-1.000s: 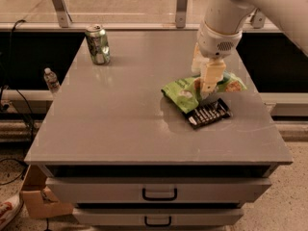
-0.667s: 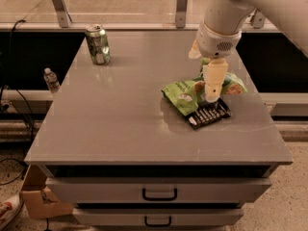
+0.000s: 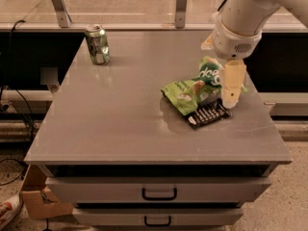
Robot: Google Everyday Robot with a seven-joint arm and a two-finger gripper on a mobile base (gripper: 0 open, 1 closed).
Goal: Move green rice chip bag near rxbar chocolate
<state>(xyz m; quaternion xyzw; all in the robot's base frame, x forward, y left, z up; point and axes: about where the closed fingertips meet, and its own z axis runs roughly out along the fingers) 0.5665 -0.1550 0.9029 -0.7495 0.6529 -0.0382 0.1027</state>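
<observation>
The bag [image 3: 190, 90] is lying right of centre in the frame, on the grey table [image 3: 120, 124]. Its lower edge is touching, or perhaps slightly overlapping, the bar [image 3: 208, 114] just below it. Judging by that, the placing is looking nearly finished, and little risk is lying in the withdrawal.

The gripper [image 3: 231, 96] is hanging from the arm in the upper right of the frame and pointing down. Its pale lower end is sitting over the right end of the bag, directly above the bar's upper right corner. With none of the crinkly film caught in it when the arm rises, the bag would probably not be getting dragged up and away from the bar. Whether a sideways exit could be nudging the bar toward the table's right edge, which is not far off, is less certain. The bag's upper right end is standing up rather than lying flat. It may be slumping or sliding, though probably only a little.

The gripper is wide open, not clamped on the bag. It appears to be clear of the bag's raised end. Contact with the bar cannot be judged.

A can [image 3: 97, 44] is standing well apart in the upper left.
</observation>
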